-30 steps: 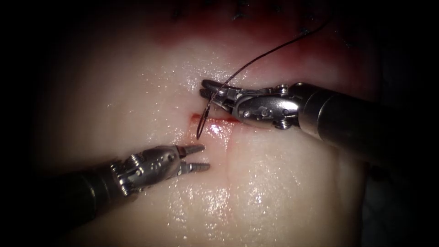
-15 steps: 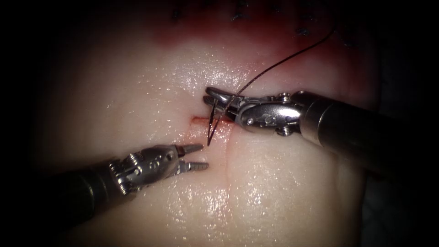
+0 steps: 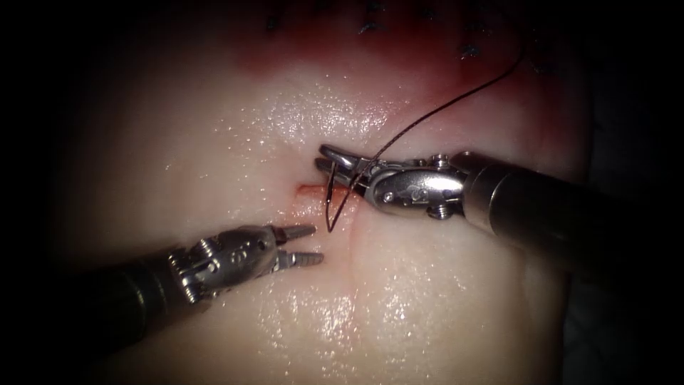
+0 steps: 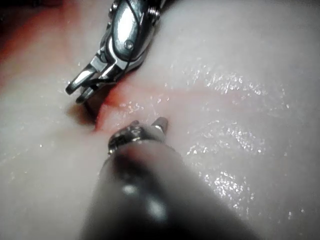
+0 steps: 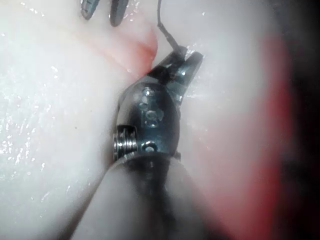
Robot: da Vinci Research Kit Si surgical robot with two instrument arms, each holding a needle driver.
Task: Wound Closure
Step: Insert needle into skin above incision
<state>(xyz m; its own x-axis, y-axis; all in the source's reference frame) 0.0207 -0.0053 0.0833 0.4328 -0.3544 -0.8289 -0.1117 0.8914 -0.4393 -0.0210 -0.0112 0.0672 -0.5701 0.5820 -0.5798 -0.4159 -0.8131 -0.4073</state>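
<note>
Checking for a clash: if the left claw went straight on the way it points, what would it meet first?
Probably the thread, whose loop hangs just ahead of the open left claw, over the cut. The right claw holds it. Depth is unclear; it might pass underneath.

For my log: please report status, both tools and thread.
Right tool shut on dark thread. Left tool open, empty. Thread loop at cut.

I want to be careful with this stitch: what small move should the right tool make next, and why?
Probably lower the right tool slightly, so the dark hanging thread comes nearer the open left jaws. Its jaws hold the thread, which hangs down in a loop; the left tool is open, holding nothing.
</note>
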